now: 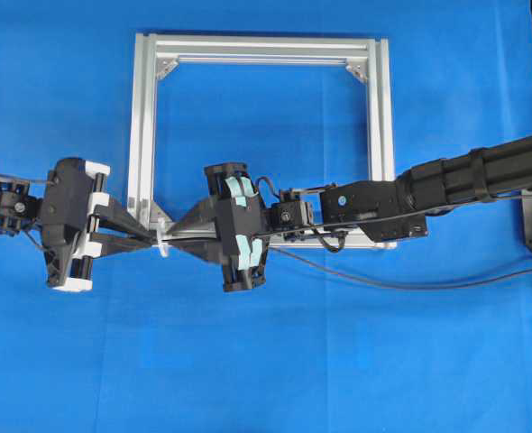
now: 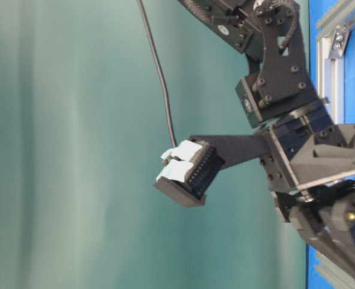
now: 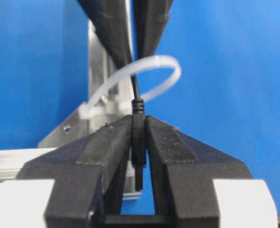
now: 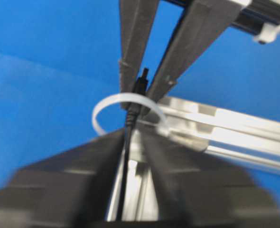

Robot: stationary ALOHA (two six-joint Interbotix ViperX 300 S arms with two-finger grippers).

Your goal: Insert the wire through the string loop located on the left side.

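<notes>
The wire (image 3: pixel 138 142) runs through the string loop (image 3: pixel 164 76), with its plug end on the left gripper's side. In the left wrist view the left gripper (image 3: pixel 139 137) is clenched on the plug, its two black fingers (image 3: pixel 171 142) pressed against the plug's sides, and the plug's long axis runs from 6 to 12 o'clock, its cable leaving toward 12 through the white loop. Beyond the loop the right gripper's fingers (image 3: pixel 114 28) flank the cable.

In the right wrist view the right gripper (image 4: pixel 133 130) stands with its jaws slightly parted around the wire (image 4: pixel 129 123), a narrow gap showing at either side; whether they still touch it cannot be told. The string loop (image 4: pixel 107 105) curves just ahead of them, and the left gripper (image 4: pixel 142 80) grips the plug beyond it.

From overhead, the left gripper (image 1: pixel 149 236) reaches in from 9 o'clock and the right gripper (image 1: pixel 178 236) from 3 o'clock, both level and tip to tip at the frame (image 1: pixel 142 117)'s lower left corner, where the string loop (image 1: pixel 161 244) sits. The wire (image 1: pixel 410 281) trails away toward 3 o'clock over the blue table (image 1: pixel 266 361).
</notes>
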